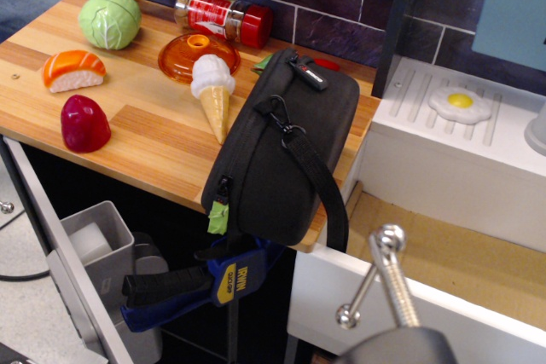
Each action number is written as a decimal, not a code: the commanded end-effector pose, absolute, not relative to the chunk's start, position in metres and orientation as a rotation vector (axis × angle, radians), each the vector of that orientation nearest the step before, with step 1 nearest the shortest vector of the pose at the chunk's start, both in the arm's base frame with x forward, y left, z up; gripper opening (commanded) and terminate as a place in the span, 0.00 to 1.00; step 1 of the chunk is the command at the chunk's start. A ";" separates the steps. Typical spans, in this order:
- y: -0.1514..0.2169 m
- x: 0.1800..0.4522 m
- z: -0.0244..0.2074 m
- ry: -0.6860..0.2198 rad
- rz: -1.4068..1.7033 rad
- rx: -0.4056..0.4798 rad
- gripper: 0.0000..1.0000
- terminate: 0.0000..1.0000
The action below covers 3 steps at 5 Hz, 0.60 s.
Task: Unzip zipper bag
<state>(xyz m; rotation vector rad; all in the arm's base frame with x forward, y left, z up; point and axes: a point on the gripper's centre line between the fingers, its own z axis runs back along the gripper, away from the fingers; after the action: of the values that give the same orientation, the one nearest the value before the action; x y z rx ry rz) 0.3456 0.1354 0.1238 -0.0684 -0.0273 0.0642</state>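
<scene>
Claw only partly in view at the top left edge, above the cabbage – can't tell its state. Black rounded fabric zipper bag (pixel 286 147) overhangs wooden counter (pixel 145 138) edge – tugging green zipper tab (pixel 218 216) may drag it off.

Black zipper bag (pixel 290 147) lies zipped at the counter's edge.

On the wooden desk (pixel 145 138) sit a green cabbage (pixel 110 20), a salmon sushi piece (pixel 73 70), a dark red fruit wedge (pixel 84 124), an orange lid (pixel 198 56), an ice cream cone (pixel 213 91) and a red spice jar (pixel 223 15) lying on its side. A blue-and-black clamp (pixel 205 283) grips the desk's front edge. A fried egg (pixel 461 104) rests on the white drainboard (pixel 444 151).
</scene>
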 end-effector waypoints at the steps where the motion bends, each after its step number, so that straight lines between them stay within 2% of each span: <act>1: 0.135 0.346 0.124 -0.027 0.064 -0.068 1.00 0.00; 2: 0.109 0.321 0.129 -0.026 -0.019 -0.107 1.00 0.00; 3: 0.081 0.276 0.130 -0.039 -0.122 -0.131 1.00 0.00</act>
<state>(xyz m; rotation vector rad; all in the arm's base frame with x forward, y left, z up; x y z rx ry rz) 0.2635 0.0703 0.1165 -0.1624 0.0081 -0.1219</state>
